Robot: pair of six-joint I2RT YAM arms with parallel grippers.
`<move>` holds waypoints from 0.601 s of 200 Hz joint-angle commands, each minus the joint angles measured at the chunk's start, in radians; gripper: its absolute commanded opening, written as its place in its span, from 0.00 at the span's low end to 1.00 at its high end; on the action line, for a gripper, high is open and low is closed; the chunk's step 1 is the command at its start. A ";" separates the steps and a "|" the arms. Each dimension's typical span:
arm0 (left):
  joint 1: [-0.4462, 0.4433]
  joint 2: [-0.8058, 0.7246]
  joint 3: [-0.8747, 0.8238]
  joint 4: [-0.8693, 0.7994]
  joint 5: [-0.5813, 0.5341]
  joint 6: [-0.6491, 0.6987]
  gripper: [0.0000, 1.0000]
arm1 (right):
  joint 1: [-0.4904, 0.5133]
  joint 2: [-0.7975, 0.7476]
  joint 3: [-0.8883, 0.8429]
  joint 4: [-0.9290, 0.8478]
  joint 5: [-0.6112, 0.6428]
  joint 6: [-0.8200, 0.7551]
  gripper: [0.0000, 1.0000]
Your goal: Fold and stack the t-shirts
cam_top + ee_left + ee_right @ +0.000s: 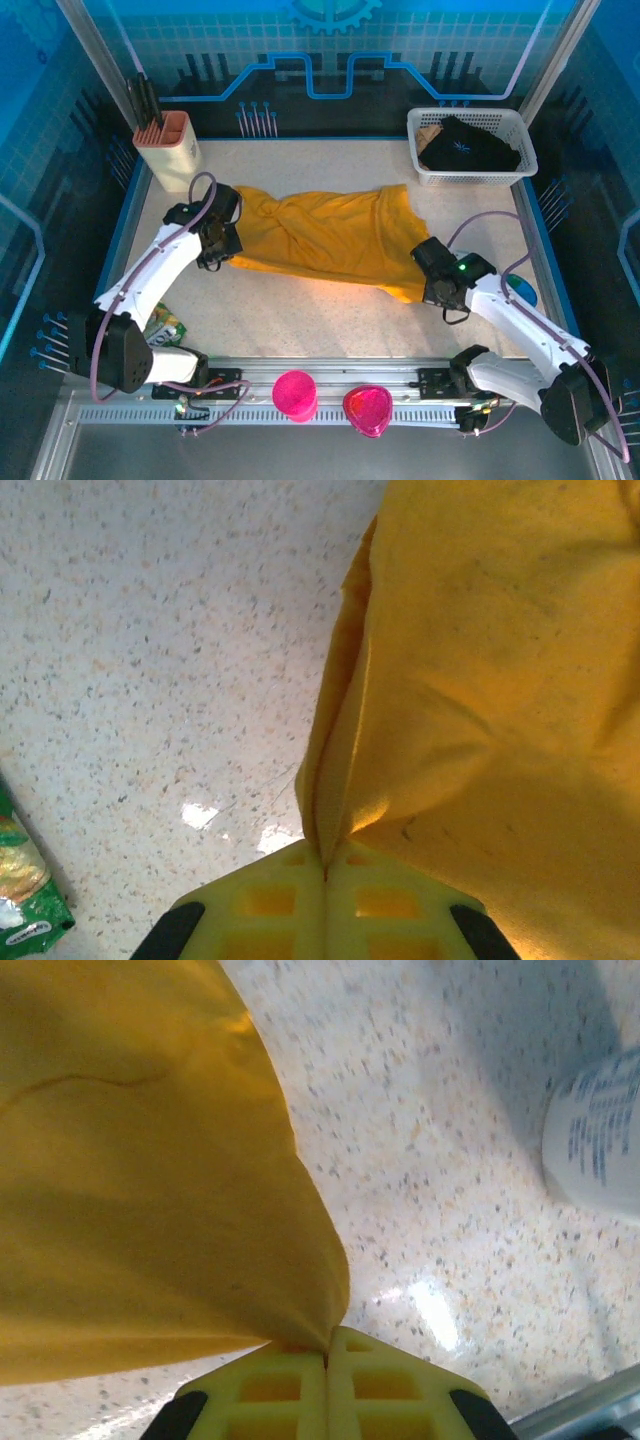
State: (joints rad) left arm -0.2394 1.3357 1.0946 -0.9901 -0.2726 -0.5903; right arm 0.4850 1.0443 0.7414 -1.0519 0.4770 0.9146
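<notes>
The left gripper (pixel 325 868) is clamped tight on the t-shirt's (pixel 330 235) left edge. The right gripper (pixel 327 1348) is pinched just as tight on its right corner. The t-shirt lies stretched between them across the middle of the counter (pixel 300 310), bunched and twisted, with no neat fold yet. Farther back, a basket (pixel 470 177) holds dark clothes. Folding looks barely begun, and all the stacking is left.

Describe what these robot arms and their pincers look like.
The left arm and right arm have smooth white shells with chunky black joints. A thin lilac cable loops along each, and a small green light glows on the right one. The left pincer and right pincer have pale yellow, grid-patterned plastic fingers.
</notes>
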 commanded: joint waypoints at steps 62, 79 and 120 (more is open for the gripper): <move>0.010 -0.102 -0.178 0.053 0.053 -0.101 0.03 | 0.075 -0.038 -0.046 0.023 -0.115 0.133 0.00; 0.010 -0.101 -0.193 0.070 0.064 -0.103 0.03 | 0.133 -0.045 -0.029 0.063 -0.167 0.179 0.00; 0.010 -0.080 -0.195 0.091 0.064 -0.093 0.03 | 0.208 -0.118 0.043 0.106 -0.207 0.275 0.00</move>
State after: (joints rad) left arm -0.2382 1.2514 0.9115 -0.9245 -0.2295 -0.6754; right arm 0.6662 0.9802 0.7151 -0.9726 0.3042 1.0977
